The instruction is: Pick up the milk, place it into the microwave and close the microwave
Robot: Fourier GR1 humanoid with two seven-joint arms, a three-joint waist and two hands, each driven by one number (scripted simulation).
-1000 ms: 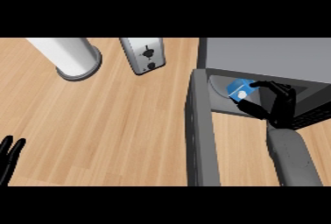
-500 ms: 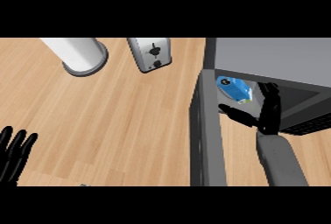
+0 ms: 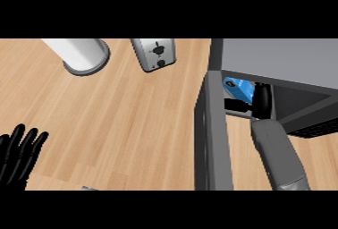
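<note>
The milk (image 3: 238,89) is a blue carton lying inside the open microwave (image 3: 284,62) at the right, near the front of its cavity. My right hand (image 3: 261,101) reaches into the cavity just right of the carton. Its fingers are straight, its thumb points left below the milk, and it holds nothing. The microwave's grey door (image 3: 213,134) stands open, running down the view left of my right forearm. My left hand (image 3: 20,154) rests open at the lower left edge, fingers up.
A white cylinder on a grey round base (image 3: 80,54) stands at the back left of the wooden counter (image 3: 125,116). A grey metal appliance with black knobs (image 3: 155,53) sits beside it, close to the microwave's left side.
My right hand has let go of the milk, and its fingers have straightened beside the carton inside the microwave. The left hand has come further up into view.
</note>
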